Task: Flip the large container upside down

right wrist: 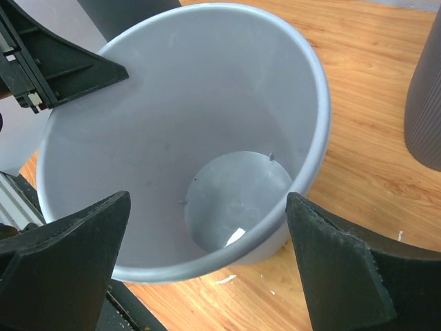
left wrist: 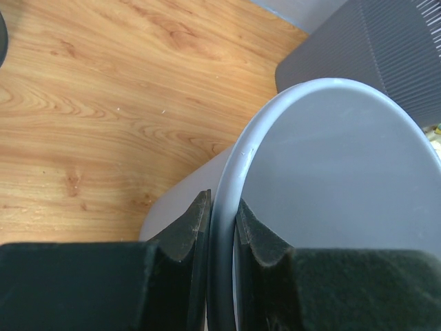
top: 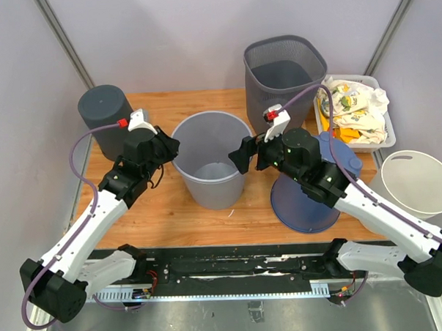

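Top external: two end effectors (top: 172, 151) (top: 241, 155) flank one large container (top: 210, 166).

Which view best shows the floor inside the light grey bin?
The right wrist view: it looks down into the light grey bin, floor visible. The top view shows it smaller; the left wrist view shows only rim and wall.

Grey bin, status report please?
Left gripper clamped on grey bin rim. Right gripper open near opposite rim. Bin upright. Mesh basket close behind.
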Controlling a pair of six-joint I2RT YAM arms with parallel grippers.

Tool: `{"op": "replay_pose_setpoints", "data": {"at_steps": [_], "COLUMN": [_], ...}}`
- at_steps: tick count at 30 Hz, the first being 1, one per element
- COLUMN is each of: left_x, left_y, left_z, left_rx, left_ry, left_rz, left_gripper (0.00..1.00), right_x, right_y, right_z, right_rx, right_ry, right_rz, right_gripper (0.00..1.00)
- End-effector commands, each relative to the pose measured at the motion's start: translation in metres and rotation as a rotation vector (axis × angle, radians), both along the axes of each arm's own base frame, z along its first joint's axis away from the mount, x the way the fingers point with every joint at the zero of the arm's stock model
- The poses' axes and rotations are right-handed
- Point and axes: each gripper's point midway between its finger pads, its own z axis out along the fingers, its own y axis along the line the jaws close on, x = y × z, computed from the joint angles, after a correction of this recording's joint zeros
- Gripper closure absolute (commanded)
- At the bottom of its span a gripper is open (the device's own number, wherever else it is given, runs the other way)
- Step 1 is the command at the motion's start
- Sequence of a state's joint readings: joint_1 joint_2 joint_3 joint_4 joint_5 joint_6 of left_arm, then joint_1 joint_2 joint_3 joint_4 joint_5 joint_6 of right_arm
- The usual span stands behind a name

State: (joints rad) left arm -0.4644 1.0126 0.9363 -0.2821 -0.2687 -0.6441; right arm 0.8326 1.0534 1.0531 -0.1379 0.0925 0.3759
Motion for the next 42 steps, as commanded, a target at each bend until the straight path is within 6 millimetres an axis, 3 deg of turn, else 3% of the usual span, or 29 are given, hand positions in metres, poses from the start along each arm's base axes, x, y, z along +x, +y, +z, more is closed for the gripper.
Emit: {"op": "replay_pose_setpoints", "data": {"at_steps": [1,12,16,21,24,27,32,37,42], "left_x": [0.008,0.005,0.005,0.003,0.002,0.000,-0.008,-0.019,-0.036], "left_y": [-0.005,-0.002,-0.001,0.000,0.002,0.004,0.011,0.019,0.030], "left_z": [0.017,0.009,0.007,0.008,0.008,0.010,0.017,0.033,0.053], "left_rx": [-0.022,-0.015,-0.012,-0.002,0.005,0.005,-0.010,-0.025,-0.046], "left_ry": [-0.067,-0.066,-0.064,-0.067,-0.070,-0.073,-0.099,-0.135,-0.187], "left_rz": [-0.002,-0.001,0.000,-0.002,0.000,0.004,0.025,0.038,0.049], "left_gripper": [0.94,0.86,0.81,0.66,0.65,0.54,0.39,0.38,0.37], "right_x": [0.010,0.032,0.034,0.038,0.040,0.041,0.042,0.046,0.049], "right_y": [-0.001,-0.010,-0.004,-0.003,-0.004,-0.005,-0.006,-0.008,-0.009], "right_z": [0.009,-0.010,-0.013,-0.016,-0.022,-0.026,-0.033,-0.036,-0.034], "right_rx": [0.037,0.041,0.076,0.077,0.069,0.064,0.060,0.040,0.014], "right_ry": [0.031,0.107,0.108,0.119,0.135,0.143,0.156,0.164,0.163], "right_rz": [-0.024,-0.091,-0.066,-0.073,-0.083,-0.086,-0.093,-0.108,-0.112], "right_gripper": [0.05,0.12,0.21,0.30,0.31,0.35,0.46,0.59,0.83]}}
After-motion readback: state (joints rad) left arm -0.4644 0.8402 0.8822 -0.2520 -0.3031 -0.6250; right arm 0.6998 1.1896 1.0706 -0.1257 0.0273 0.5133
